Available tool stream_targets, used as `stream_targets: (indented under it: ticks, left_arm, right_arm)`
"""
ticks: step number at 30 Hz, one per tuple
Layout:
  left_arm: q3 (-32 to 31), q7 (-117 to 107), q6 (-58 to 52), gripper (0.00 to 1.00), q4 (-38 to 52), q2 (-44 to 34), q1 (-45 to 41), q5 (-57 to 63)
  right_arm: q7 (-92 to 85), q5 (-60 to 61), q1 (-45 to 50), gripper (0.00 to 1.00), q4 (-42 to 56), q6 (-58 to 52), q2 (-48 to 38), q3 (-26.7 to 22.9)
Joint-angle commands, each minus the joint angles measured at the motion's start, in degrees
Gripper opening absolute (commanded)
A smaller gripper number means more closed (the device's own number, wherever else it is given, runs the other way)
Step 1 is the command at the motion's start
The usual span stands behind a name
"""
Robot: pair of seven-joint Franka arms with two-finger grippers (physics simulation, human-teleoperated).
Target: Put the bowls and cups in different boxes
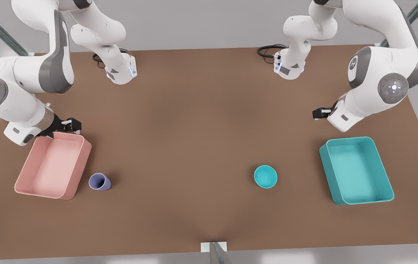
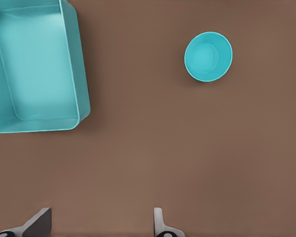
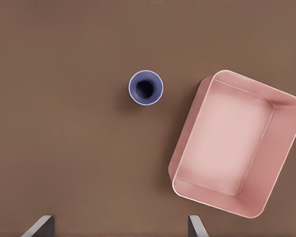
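A: Bowl and cup, as we see them in the front view: the small teal bowl stands upright on the brown table, well apart from the teal box on the front view's right. The lavender cup stands just beside the pink box on the front view's left.

B: We note that both boxes hold nothing. And the grippers?

A: The left gripper hangs above the table near the teal box's far end; in its wrist view we see the fingers spread apart. The right gripper hangs over the pink box's far rim, its fingers likewise apart, grasping nothing.
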Motion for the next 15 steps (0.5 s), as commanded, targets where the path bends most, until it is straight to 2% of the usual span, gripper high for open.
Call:
stream_targets:
  ticks: [1,3,4,6,9,11,15]
  left_arm:
    - [0.0,-0.7,0.0,1.0,0.0,-0.1,0.0,0.0]
    - [0.0,-0.7,0.1,1.0,0.1,0.4,-0.1,-0.1]
    - [-0.5,-1.2,0.5,1.0,2.2,4.1,-1.0,0.0]
    - [-1.5,-1.2,1.9,1.0,15.3,18.4,-2.0,-0.7]
    - [-2.7,-2.1,22.6,1.0,17.4,32.7,-2.4,-2.7]
    - [-2.6,-2.8,28.2,1.0,17.3,36.9,-2.1,-3.7]
    - [-2.8,-2.8,33.1,1.0,16.8,38.9,-0.7,-3.7]
  right_arm:
    - [-0.7,0.2,0.0,1.0,0.0,0.1,-0.1,0.0]
    - [-0.7,0.3,0.0,1.0,0.0,0.1,-0.1,-0.1]
    - [-0.8,0.3,0.0,1.0,0.0,0.0,0.0,-0.1]
    - [-1.5,0.4,-0.1,1.0,0.3,0.9,1.6,-0.1]
    - [-4.4,4.8,-3.6,1.0,8.5,1.5,14.3,-0.1]
    - [-4.4,4.8,-4.7,1.0,10.1,7.1,20.4,-0.1]
    - [-3.9,7.0,-7.3,1.0,10.5,24.1,31.4,-0.1]
